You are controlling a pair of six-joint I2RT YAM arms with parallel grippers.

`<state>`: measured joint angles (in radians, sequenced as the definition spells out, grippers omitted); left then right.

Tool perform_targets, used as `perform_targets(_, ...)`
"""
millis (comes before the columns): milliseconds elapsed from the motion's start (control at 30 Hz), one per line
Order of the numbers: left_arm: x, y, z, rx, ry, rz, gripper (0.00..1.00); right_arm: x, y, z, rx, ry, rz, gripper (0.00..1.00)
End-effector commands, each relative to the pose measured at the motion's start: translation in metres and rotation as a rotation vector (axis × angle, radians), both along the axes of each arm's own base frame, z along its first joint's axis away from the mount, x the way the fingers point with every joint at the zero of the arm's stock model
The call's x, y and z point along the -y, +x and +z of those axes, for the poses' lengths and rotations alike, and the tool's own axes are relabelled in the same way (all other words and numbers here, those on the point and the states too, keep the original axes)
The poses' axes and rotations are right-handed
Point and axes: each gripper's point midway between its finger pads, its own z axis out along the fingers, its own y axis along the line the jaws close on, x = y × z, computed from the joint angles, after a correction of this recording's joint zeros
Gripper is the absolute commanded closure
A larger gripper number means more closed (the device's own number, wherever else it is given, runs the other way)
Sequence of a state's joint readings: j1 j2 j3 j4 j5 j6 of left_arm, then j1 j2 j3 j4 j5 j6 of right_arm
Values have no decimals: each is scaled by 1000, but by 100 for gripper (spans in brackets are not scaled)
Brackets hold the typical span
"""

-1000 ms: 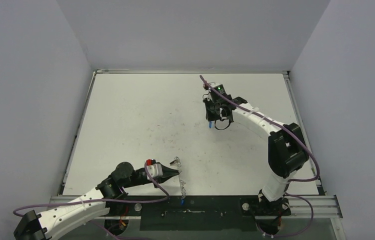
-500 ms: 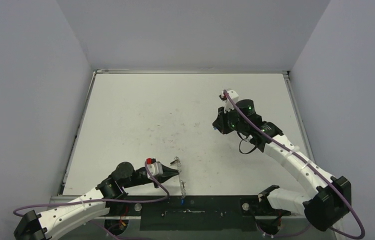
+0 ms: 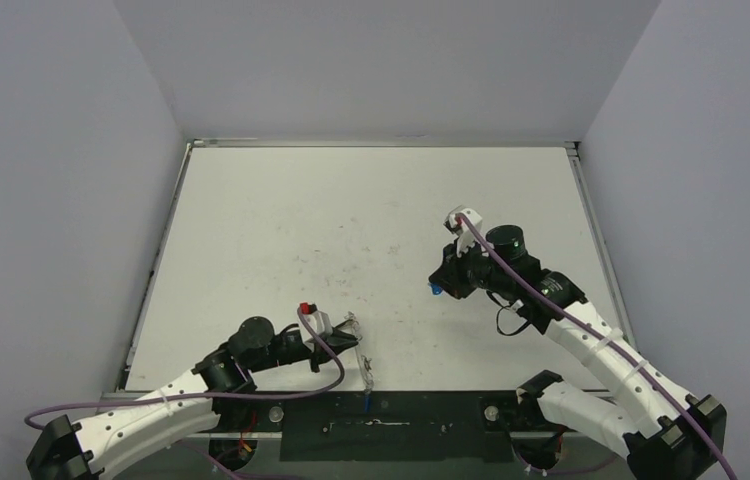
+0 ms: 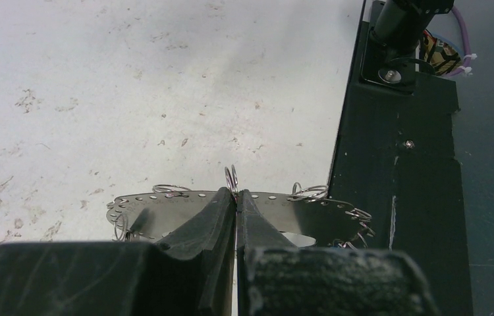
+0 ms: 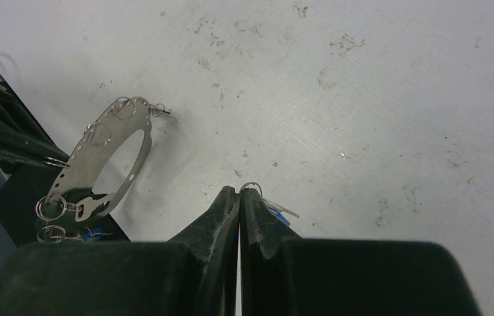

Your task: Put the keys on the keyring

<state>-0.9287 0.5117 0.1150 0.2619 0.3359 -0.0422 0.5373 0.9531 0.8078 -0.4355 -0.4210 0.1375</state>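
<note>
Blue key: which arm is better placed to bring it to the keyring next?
Right. The right gripper is shut on the blue key, while the left gripper is shut on the keyring, holding it at the near edge.

The keyring [image 5: 132, 120] is thin, shiny silver metal, pierced with small holes and hung with fine wire loops. The surface [image 5: 376, 99] is matt white, scuffed and speckled. The left end effector [image 4: 236, 196] and right end effector [image 5: 239, 192] look like matt black plastic, faintly grainy. A key [image 5: 277, 214] shows a blue plastic cap.
</note>
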Motion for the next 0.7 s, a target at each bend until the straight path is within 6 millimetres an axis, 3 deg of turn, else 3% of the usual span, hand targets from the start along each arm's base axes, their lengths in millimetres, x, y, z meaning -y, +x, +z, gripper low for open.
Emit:
perform_targets(0,6,3,24,33,-35,-8,100,-19,-15,2,18,14,110,100)
perform_targets(267,9,-4,25,67,-42,-62,100,-69,-53,0,21,28,331,100)
perform_targets(400,10,-3,27,76,-52,-62,100,-82,-64,-1,16,15,397,100)
perform_targets(667,14,-6,39,147,-97,-98,100,-109,-82,-31,-30,-59,481,100)
